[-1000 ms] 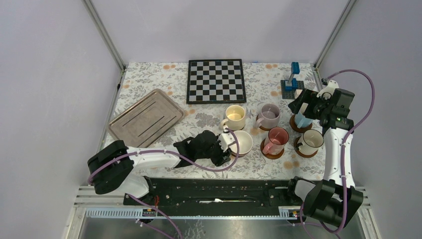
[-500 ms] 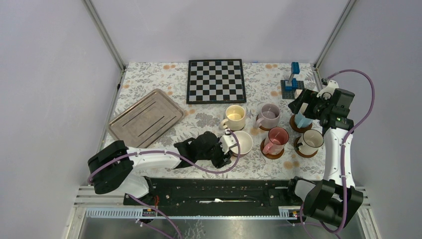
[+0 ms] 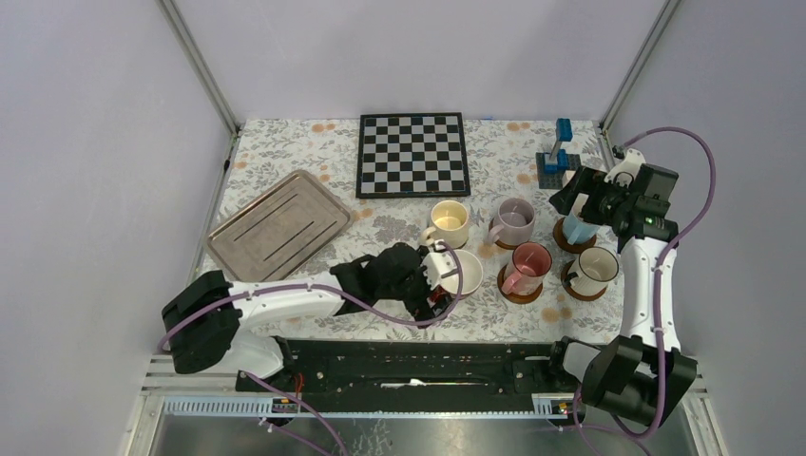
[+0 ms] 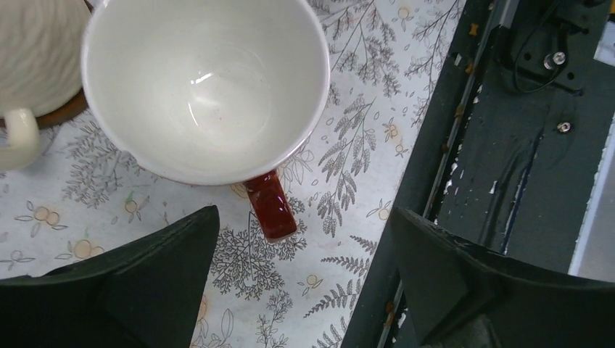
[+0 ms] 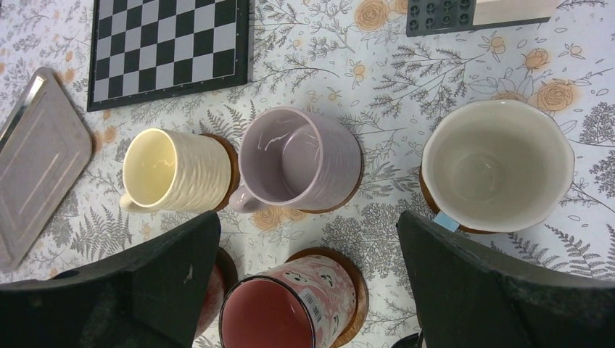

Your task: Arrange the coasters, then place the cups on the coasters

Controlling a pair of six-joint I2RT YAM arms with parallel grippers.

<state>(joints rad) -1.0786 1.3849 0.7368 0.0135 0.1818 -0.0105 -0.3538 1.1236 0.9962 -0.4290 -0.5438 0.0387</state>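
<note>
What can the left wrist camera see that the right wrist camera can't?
Only the left wrist: the red mug's handle and the black rail. Only the right wrist: the chessboard, tray, purple mug, pink mug and blue mug. Both: the yellow mug on its coaster and the flowery tablecloth.

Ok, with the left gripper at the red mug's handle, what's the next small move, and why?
Probably lift the left gripper straight up and clear. Its jaws stand apart on either side of the handle of the dark red mug without touching it, and the mug stands upright, so nothing is gripped; a sideways move could knock the handle.
</note>
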